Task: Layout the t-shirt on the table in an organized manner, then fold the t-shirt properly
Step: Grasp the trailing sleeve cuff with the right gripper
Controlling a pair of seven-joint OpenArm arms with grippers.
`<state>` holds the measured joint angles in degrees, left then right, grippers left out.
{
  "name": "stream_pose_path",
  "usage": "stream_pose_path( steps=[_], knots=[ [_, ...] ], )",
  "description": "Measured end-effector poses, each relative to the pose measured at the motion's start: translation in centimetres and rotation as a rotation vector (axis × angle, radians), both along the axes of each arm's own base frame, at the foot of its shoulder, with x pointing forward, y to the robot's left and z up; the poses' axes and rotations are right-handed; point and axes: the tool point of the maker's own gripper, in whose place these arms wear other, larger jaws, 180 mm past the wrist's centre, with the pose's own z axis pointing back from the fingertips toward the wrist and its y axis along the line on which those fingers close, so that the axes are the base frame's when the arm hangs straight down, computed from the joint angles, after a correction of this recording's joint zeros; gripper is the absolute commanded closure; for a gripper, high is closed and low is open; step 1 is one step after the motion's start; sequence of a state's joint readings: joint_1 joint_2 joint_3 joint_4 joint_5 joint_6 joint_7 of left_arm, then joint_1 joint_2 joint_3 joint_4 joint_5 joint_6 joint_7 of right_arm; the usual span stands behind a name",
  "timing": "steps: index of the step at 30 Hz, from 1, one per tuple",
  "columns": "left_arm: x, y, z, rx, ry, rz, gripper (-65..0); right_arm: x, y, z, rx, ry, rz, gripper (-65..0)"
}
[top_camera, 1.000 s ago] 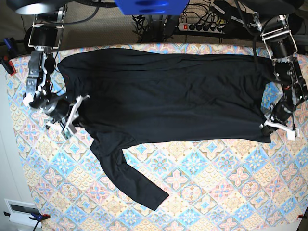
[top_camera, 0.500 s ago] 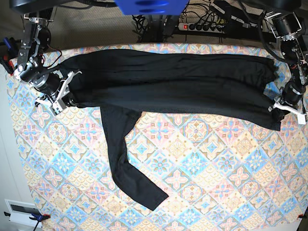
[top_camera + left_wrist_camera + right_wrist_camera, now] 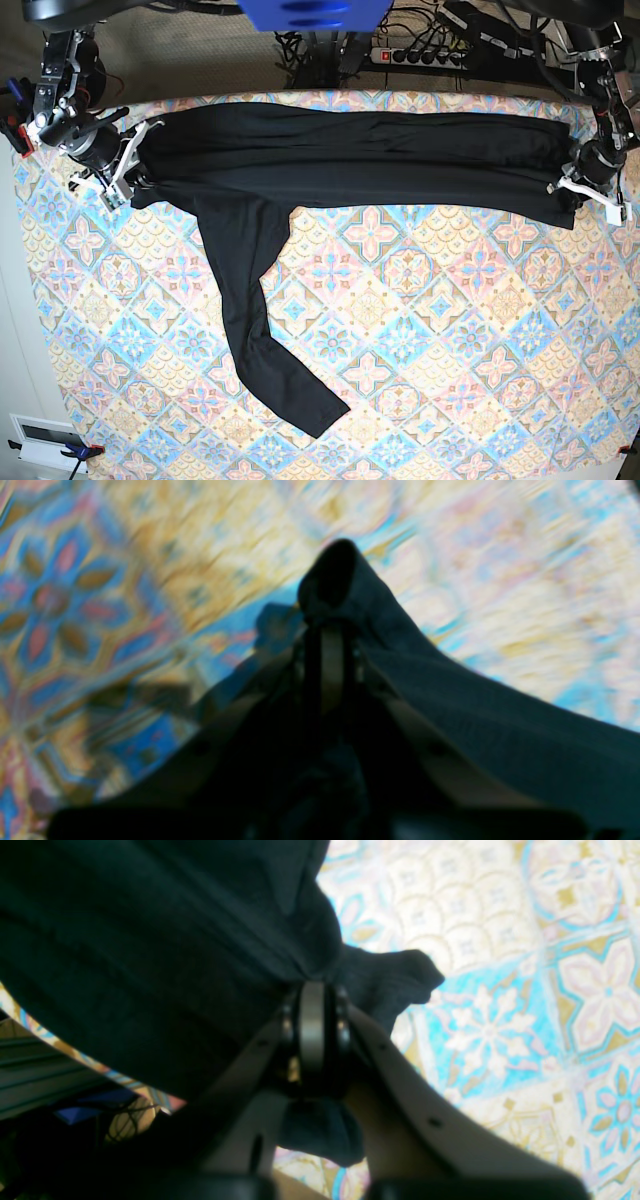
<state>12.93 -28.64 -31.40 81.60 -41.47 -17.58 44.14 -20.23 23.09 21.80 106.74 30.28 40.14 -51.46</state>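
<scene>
t-shirt [image 3: 350, 155] lies stretched along the worktop's [image 3: 450, 330] far edge, long axis running pincer to pincer — right pincer [image 3: 128, 165] and left pincer [image 3: 572, 190] each pinching an end, one sleeve trailing toward the near side.

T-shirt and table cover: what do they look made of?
T-shirt: thin matte knit, likely cotton jersey; it drapes and bunches softly where both grippers pinch it. Table cover: printed pastel tile pattern; smooth, flat, but whether cloth or vinyl is unclear.

Black t-shirt [image 3: 500, 740] in left end effector [image 3: 327, 625]
</scene>
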Motion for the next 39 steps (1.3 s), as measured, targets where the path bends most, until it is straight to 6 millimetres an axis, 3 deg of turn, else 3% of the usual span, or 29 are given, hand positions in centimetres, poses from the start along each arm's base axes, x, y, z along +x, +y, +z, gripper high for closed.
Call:
stream_pose_path(
  steps=[4,9,14,19,21,24,26,29,32,35,39],
  knots=[
    [-1.3,0.6,-2.3,0.032,0.077,0.017,0.0,-0.5,-1.3,-1.0,-0.099,0.049,0.0,0.0],
    [-2.0,0.4,-3.4,0.014,0.103,0.027,-0.2,-0.8,-2.4,-1.5,-0.175,0.07,-0.002,-0.5],
    [-2.3,-0.8,-4.0,-0.006,0.183,-0.025,-9.2,-1.7,-1.5,-2.5,-0.203,0.12,0.039,-11.8],
    [-2.4,-1.8,-3.3,-0.011,0.184,-0.057,-18.9,-0.4,-1.3,-0.2,-0.21,0.035,0.039,-17.4],
    [-2.2,-2.1,-2.6,-0.082,0.154,-0.036,-21.3,0.0,-2.5,0.8,-0.233,0.007,0.009,-17.5],
    [-1.7,-0.1,0.1,-0.182,0.042,0.071,-21.9,0.3,-3.1,1.1,-0.267,0.008,-0.007,-17.5],
    [-1.5,1.0,1.6,-0.21,-0.009,0.101,-21.9,2.2,-1.0,1.8,-0.233,-0.037,0.041,-17.6],
    [-0.8,0.1,2.1,-0.268,-0.037,0.088,-22.1,6.0,1.9,4.3,-0.181,-0.158,0.089,-17.7],
    [0.6,-0.7,3.0,-0.303,-0.083,0.071,-21.9,9.6,3.5,6.2,-0.143,-0.233,0.096,-17.7],
    [1.0,-0.4,3.5,-0.296,-0.097,0.08,-21.9,12.4,5.2,5.4,-0.072,-0.215,0.089,-17.5],
    [1.2,-0.6,3.5,-0.299,-0.1,0.075,-21.9,14.2,7.3,2.8,0.026,-0.134,0.091,-17.8]
  ],
)
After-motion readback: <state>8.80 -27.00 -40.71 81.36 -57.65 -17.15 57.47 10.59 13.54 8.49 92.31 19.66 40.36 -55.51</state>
